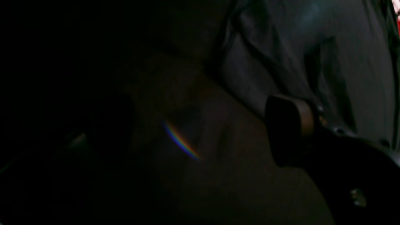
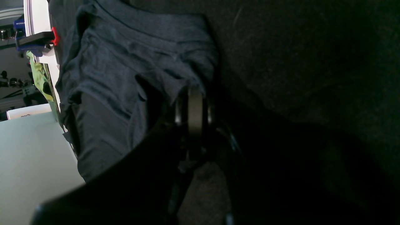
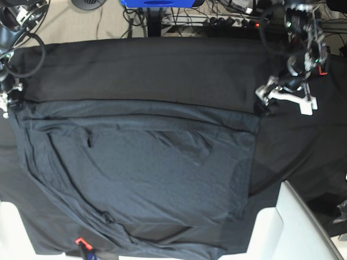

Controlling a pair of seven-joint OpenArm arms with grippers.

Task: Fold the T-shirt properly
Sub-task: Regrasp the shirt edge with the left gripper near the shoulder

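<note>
The slate-grey T-shirt point(image 3: 146, 168) lies spread over the black tablecloth point(image 3: 141, 70), wrinkled, its far edge folded in a straight line. My right gripper point(image 3: 6, 100) is at the shirt's left corner. In the right wrist view its fingers point(image 2: 192, 97) are shut on a bunched edge of the T-shirt point(image 2: 125, 56). My left gripper point(image 3: 267, 103) sits at the shirt's far right corner. In the left wrist view it point(image 1: 193, 125) stands open and low over dark cloth, one pad point(image 1: 290, 125) lit, with the T-shirt point(image 1: 312, 56) just beyond it.
White panels point(image 3: 298, 222) cover the near right corner of the table. A red clamp point(image 3: 80, 242) grips the cloth at the near edge, and another clamp point(image 2: 47, 37) shows by the table's side. Cables and stands crowd the floor behind the table.
</note>
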